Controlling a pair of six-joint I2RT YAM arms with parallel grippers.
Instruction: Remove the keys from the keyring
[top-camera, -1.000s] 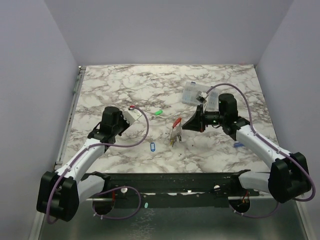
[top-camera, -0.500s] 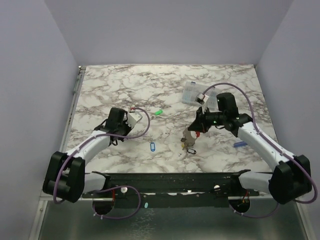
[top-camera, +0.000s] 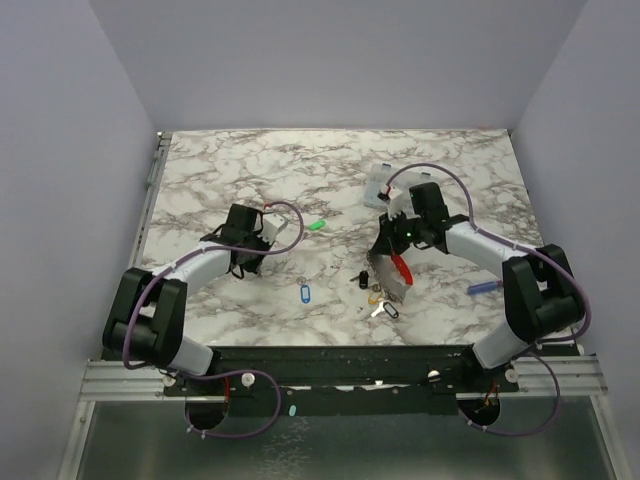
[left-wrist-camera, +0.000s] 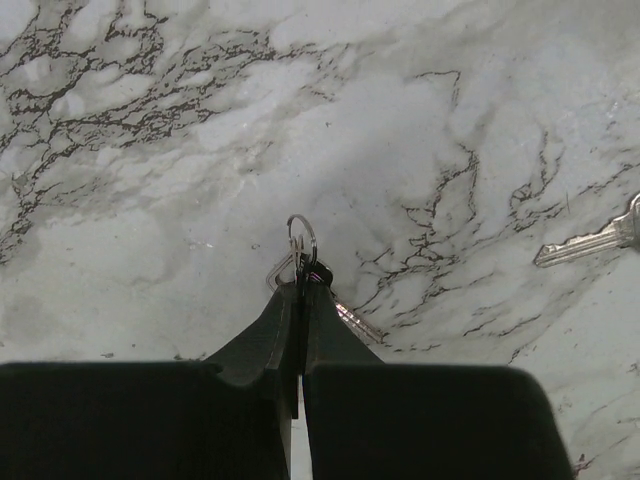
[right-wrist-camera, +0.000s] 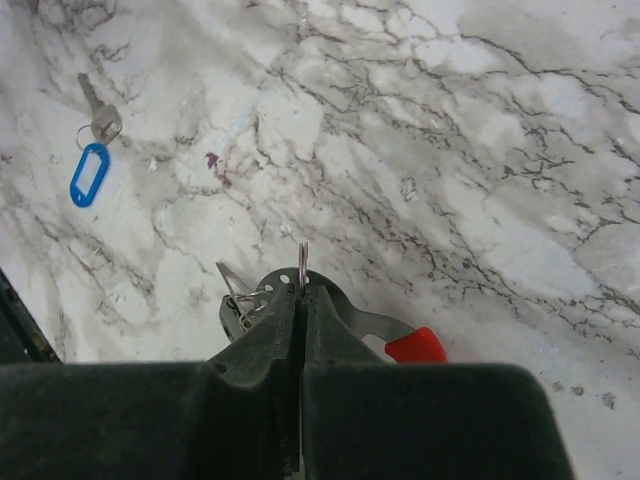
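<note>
My right gripper (right-wrist-camera: 302, 282) is shut on the thin keyring (right-wrist-camera: 302, 256), which stands on edge between the fingertips. A bunch of keys (right-wrist-camera: 234, 302) hangs off the ring to the left. A flat metal piece with a red tip (right-wrist-camera: 416, 345) sticks out to the right. In the top view this gripper (top-camera: 384, 263) is low over the table, with keys (top-camera: 374, 292) spread just in front of it. My left gripper (left-wrist-camera: 302, 276) is shut on a second small wire ring (left-wrist-camera: 301, 236) with a key (left-wrist-camera: 352, 320) under it. It sits at left centre in the top view (top-camera: 244, 262).
A blue-tagged key (right-wrist-camera: 89, 174) lies left of the bunch and also shows in the top view (top-camera: 305, 293). A loose key (left-wrist-camera: 588, 240) lies right of my left gripper. A green tag (top-camera: 318, 224), a clear compartment box (top-camera: 382, 186) and a blue stick (top-camera: 479, 289) are on the marble table (top-camera: 250, 170).
My right gripper has come down and away from the near edge with the key bunch, which now rests on the table. My left gripper has shifted right toward the table's middle.
</note>
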